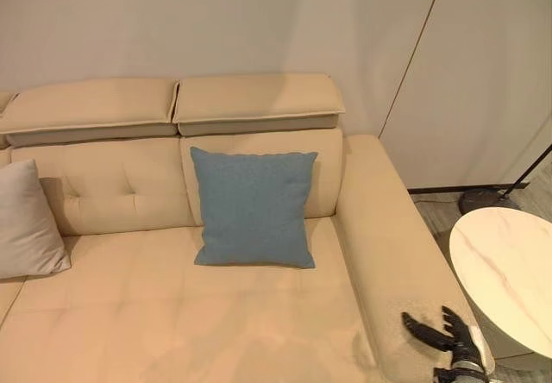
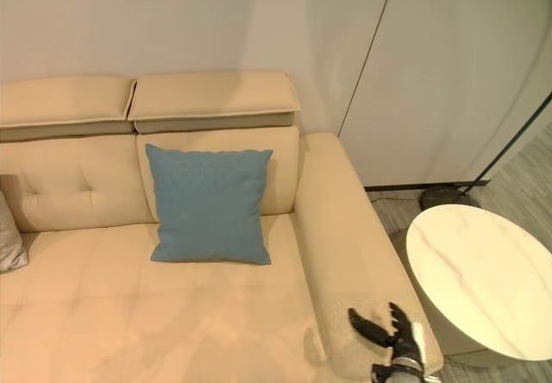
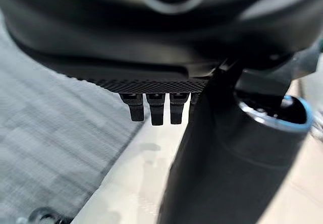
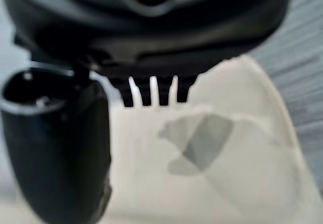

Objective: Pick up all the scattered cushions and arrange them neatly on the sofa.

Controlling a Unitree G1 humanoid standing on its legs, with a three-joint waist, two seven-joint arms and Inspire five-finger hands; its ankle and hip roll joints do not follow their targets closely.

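Standing here, I see the right hand [image 1: 453,340] low over the front end of the sofa's right armrest [image 1: 388,228], fingers straight and spread, holding nothing. The blue cushion [image 1: 254,207] is up and to the left of that hand, across the seat, well apart from it; it stands upright, leaning on the backrest [image 1: 112,185], roughly square so no real long axis, face pointing out toward the room, bottom edge on the seat. A grey cushion [image 1: 26,221] leans on the sofa at the left edge of my view [image 1: 172,314], tilted a bit. The left hand [image 3: 156,110] shows in its wrist cam w/ fingers straight and empty, over what looks like floor and a pale edge. Right hand is nearer the blue one, I'd guess; both cushions seem placed already. A round marble side table [image 1: 509,271] sits just beside the armrest
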